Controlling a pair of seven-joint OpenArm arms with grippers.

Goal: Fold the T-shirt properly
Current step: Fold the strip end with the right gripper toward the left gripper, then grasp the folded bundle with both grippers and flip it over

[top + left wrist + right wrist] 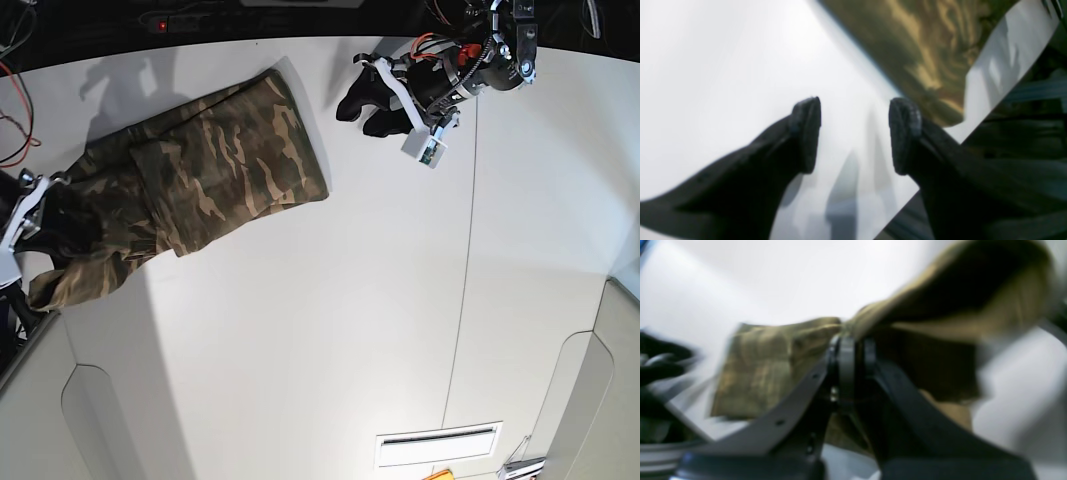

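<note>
The camouflage T-shirt (225, 170) lies partly folded at the table's back left, its left end bunched and lifted. My right gripper (850, 340) is shut on a raised fold of the T-shirt (763, 366), which drapes over the shut fingers. In the base view this gripper (52, 190) sits at the table's left edge, with cloth hanging below it. My left gripper (855, 133) is open and empty over the bare white table, apart from the T-shirt's edge (923, 50). In the base view the left gripper (358, 105) sits just right of the shirt.
The white table (330, 330) has a seam line (465, 260) down its right part. Its edge runs close beside my left gripper in the left wrist view (973, 133). Red cables (12, 110) lie at the far left. A vent slot (437, 445) sits at the front right.
</note>
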